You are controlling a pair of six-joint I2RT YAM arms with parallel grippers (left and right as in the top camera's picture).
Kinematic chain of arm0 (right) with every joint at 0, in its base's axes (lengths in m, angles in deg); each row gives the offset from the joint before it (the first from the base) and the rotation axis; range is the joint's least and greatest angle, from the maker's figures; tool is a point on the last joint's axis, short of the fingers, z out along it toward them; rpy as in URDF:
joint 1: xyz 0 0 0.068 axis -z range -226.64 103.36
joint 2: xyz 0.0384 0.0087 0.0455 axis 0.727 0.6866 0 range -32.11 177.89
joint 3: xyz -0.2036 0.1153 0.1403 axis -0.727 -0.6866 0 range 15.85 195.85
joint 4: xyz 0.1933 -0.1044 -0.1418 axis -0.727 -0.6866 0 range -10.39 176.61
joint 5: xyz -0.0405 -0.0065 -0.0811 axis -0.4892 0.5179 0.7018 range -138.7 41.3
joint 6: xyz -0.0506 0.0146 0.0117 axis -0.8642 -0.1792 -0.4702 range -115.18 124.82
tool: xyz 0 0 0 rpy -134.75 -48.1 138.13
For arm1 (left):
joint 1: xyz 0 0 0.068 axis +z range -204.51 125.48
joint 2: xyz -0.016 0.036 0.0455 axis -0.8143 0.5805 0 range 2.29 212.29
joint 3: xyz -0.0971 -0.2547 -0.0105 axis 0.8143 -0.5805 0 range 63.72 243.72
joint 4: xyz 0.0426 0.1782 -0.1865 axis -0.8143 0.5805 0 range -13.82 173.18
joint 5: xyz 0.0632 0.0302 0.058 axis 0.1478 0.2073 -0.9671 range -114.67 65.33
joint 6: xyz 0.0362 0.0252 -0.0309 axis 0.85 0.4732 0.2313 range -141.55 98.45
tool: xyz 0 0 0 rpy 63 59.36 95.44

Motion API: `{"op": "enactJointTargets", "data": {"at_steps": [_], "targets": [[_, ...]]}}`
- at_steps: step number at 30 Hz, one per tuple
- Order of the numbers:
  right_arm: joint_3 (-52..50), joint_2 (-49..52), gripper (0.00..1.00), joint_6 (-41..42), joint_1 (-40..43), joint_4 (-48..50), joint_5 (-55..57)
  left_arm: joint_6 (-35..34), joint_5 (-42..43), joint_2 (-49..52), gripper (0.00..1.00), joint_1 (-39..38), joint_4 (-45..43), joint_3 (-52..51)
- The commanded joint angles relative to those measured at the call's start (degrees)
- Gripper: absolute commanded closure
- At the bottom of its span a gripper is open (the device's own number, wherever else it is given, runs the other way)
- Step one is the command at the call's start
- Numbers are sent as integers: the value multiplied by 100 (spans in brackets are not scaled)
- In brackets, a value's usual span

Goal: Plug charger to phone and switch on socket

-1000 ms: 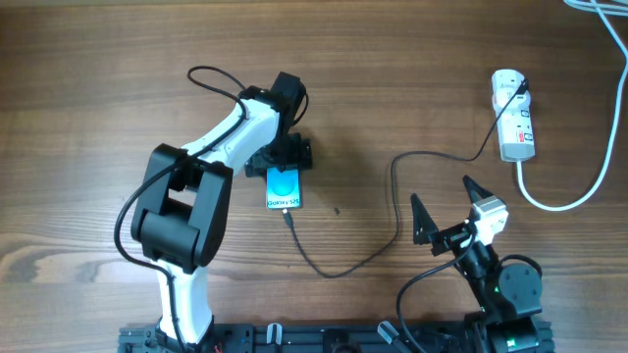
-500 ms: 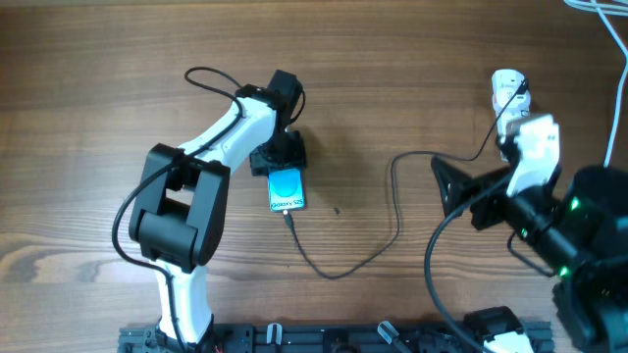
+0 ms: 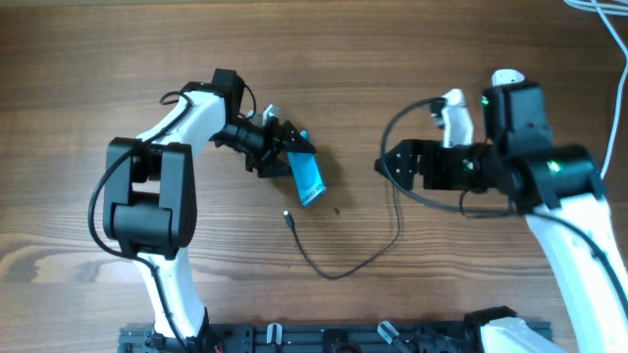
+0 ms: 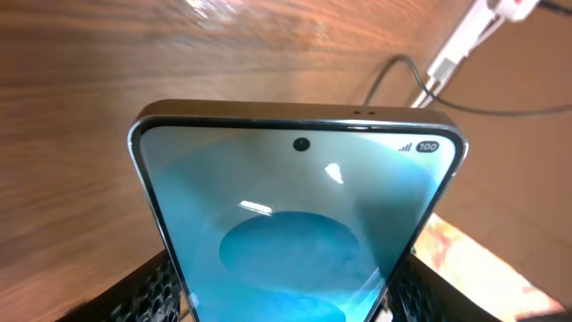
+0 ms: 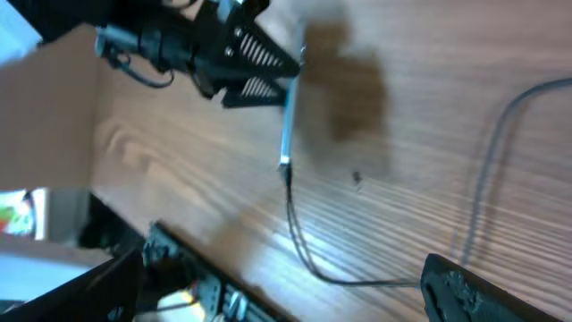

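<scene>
My left gripper [image 3: 278, 147] is shut on the phone [image 3: 307, 178] and holds it tilted on edge above the table. In the left wrist view the phone's teal screen [image 4: 299, 215] fills the frame between my fingers [image 4: 286, 300]. The charger cable [image 3: 339, 270] lies on the table, its tip [image 3: 287, 218] just below the phone and apart from it. The right wrist view shows the phone [image 5: 286, 116] edge-on, with the tip [image 5: 286, 174] under it. My right gripper [image 3: 391, 165] [image 5: 281, 273] is open and empty above the cable's bend. My right arm hides most of the socket [image 3: 505, 76].
A thick white cord [image 3: 616, 59] runs along the table's right edge. The right arm's body spans the right half of the table, and the arm bases stand at the front edge. The black cable loops across the middle.
My left gripper has lifted and turned the phone, moving slightly right, so the phone is off the cable tip. My right arm has swung up and left over the socket area.
</scene>
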State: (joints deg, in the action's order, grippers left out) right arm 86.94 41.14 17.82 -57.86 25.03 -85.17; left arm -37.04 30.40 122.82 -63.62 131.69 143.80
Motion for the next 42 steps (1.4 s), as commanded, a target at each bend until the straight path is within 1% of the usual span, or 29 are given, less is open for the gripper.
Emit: {"op": "enactJointTargets", "data": {"at_steps": [1, 6, 8, 10, 14, 17, 21, 24, 26, 28, 33, 36, 39, 41, 42], "targets": [[52, 754, 1, -400, -164, -39, -695, 186, 494, 22, 36, -238, 24, -17], [52, 1674, 8, -326, -892, 247, -678, 229, 494, 22, 36, -533, 20, -17], [52, 1908, 8, 26, -1174, 439, -348, 229, 494, 22, 36, -597, 13, -17], [52, 2100, 7, 452, -1423, 656, 264, 229, 494, 22, 36, -645, 0, -17], [52, 2186, 7, 647, -1692, 938, 474, 227, 494, 22, 36, -656, 2, -17], [52, 2203, 7, 960, -1904, 1113, 890, 227, 494, 22, 36, -656, 7, -17], [52, 2203, 7, 973, -2157, 1403, 949, 227, 494, 22, 36, -656, 4, -17], [52, 2203, 7, 977, -2236, 1471, 1025, 227, 494, 22, 36, -656, 4, -17], [50, 2205, 7, 1209, -2236, 1471, 1283, 227, 494, 22, 36, -656, 2, -17], [48, 2205, 7, 1266, -2236, 1473, 1447, 227, 494, 22, 36, -656, 2, -17], [39, 2218, 6, 1268, -2236, 1434, 1436, 227, 494, 22, 36, -656, -2, -17], [-140, 2223, 6, 1425, -2236, 1517, 1440, 227, 494, 22, 36, -656, -39, -17], [-450, 2223, 4, 1421, -2236, 1810, 1440, 229, 492, 22, 36, -656, -57, -17], [-483, 2223, 7, 1414, -2236, 1849, 1440, 229, 492, 22, 36, -656, -87, -17], [-481, 2223, 11, 1419, -2236, 1856, 1440, 236, 492, 22, 35, -656, -105, -17]]}}
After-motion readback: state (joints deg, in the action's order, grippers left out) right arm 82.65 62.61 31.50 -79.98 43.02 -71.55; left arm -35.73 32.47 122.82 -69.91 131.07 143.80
